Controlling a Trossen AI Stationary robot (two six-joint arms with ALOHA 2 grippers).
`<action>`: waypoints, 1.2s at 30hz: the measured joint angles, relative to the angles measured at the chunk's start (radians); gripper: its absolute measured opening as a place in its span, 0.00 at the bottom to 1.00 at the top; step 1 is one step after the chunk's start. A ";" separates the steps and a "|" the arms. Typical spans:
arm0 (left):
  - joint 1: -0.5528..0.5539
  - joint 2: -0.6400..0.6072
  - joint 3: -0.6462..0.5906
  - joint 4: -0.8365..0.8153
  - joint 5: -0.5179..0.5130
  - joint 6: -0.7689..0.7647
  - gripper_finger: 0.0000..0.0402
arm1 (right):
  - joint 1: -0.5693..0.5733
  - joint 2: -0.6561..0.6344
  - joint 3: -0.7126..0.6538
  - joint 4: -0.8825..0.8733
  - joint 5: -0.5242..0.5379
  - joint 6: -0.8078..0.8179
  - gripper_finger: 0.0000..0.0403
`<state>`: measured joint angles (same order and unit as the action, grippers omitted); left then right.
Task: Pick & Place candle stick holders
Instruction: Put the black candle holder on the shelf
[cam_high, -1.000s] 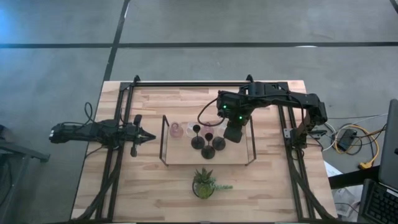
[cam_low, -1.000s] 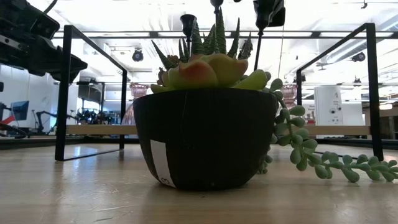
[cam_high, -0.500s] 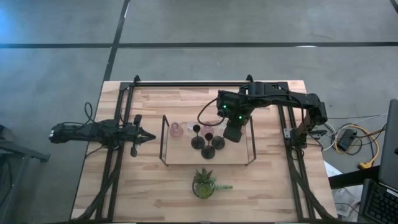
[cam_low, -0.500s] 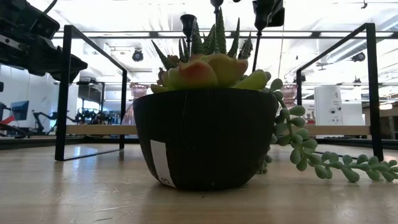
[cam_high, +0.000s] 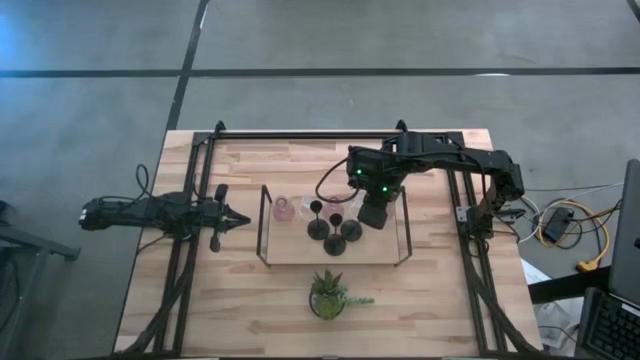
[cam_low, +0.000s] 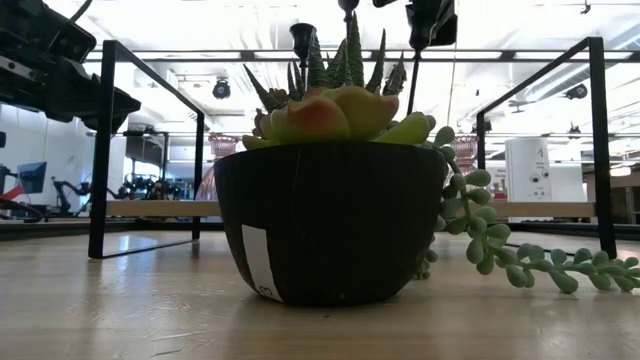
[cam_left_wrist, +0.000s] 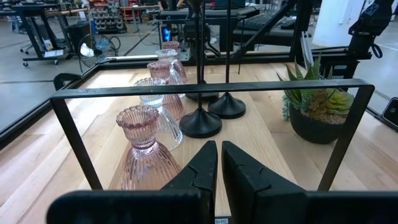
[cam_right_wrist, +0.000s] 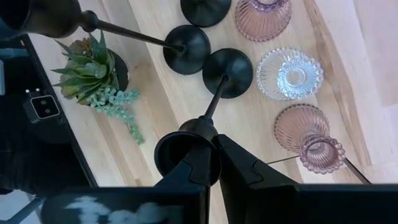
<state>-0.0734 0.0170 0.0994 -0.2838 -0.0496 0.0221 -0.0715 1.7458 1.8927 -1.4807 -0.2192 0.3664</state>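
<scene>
Three black thin-stemmed candle stick holders (cam_high: 318, 228) stand close together on the wooden tray (cam_high: 300, 248). Pink and clear glass holders (cam_high: 284, 208) stand on their bases beside them, in a row along the tray's back. My right gripper (cam_high: 368, 215) is above the tray's right half, shut at the top of one black holder (cam_right_wrist: 186, 155). It also shows at the top of the low view (cam_low: 432, 20). My left gripper (cam_high: 240, 218) is shut and empty, left of the tray, pointing at it (cam_left_wrist: 219, 163). My right gripper comes from above, pointing down, onto the top cup of one black holder. The cup's rim (cam_right_wrist: 208, 138) lies at the fingertips; one finger (cam_right_wrist: 193, 171) overlaps the cup's opening, the other stays outside. The stem runs down to its round base (cam_right_wrist: 227, 73). I cannot tell whether the base is lifted.
A small green potted plant (cam_high: 328, 293) stands near the table's front edge, just in front of the tray. The tray has tall black wire end frames (cam_left_wrist: 211, 89). Black rails (cam_high: 200, 200) run along both sides of the table. Bare wood lies at the front left and right.
</scene>
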 joint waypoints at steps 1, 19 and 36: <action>0.000 0.000 0.000 0.000 0.000 0.000 0.07 | 0.000 0.000 0.000 -0.001 0.000 0.000 0.03; 0.000 0.000 0.000 0.000 0.003 0.000 0.07 | -0.018 -0.001 -0.002 0.019 0.010 0.023 0.03; 0.000 0.000 0.000 0.000 -0.001 0.000 0.07 | -0.017 0.000 -0.003 0.035 0.017 0.020 0.10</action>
<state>-0.0731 0.0174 0.0994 -0.2836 -0.0509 0.0219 -0.0887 1.7459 1.8899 -1.4460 -0.2019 0.3866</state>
